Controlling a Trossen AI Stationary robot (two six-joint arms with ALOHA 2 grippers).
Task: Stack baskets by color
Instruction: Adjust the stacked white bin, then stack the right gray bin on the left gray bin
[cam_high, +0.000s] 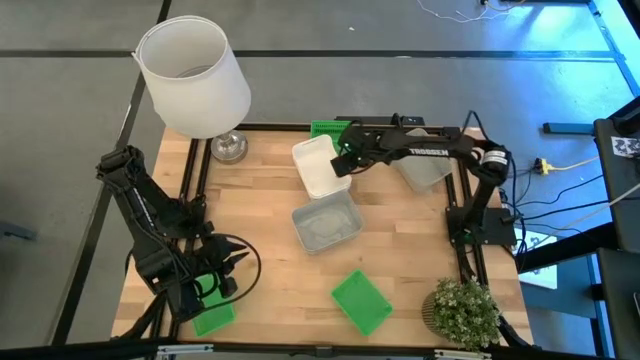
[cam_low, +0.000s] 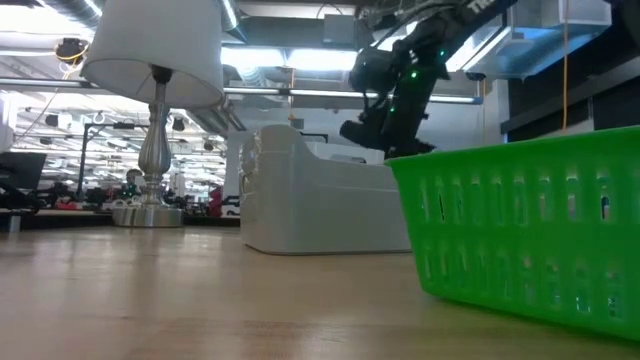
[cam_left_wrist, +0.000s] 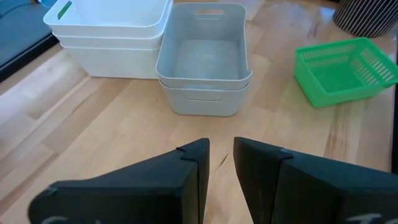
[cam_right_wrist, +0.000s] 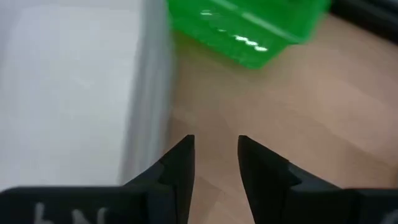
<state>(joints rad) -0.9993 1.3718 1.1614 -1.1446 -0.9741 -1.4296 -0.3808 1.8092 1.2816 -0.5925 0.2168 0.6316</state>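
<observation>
Three white baskets (cam_left_wrist: 109, 31) sit nested at the table's middle, with two nested grey baskets (cam_left_wrist: 205, 56) just nearer. A third grey basket (cam_high: 425, 172) lies under my right arm. One green basket (cam_high: 361, 300) rests flat near the front edge, another (cam_high: 213, 316) lies at the front left under my left arm, and a third (cam_high: 325, 129) sits at the far edge. My right gripper (cam_right_wrist: 216, 149) hovers open over bare wood beside the white baskets (cam_high: 320, 165), near the far green basket (cam_right_wrist: 249, 28). My left gripper (cam_left_wrist: 222, 155) stands open, raised, holding nothing.
A tall white-shaded lamp (cam_high: 195, 75) stands at the far left corner. A potted plant (cam_high: 462, 310) stands at the front right corner. Bare wood lies between the grey baskets and my left gripper.
</observation>
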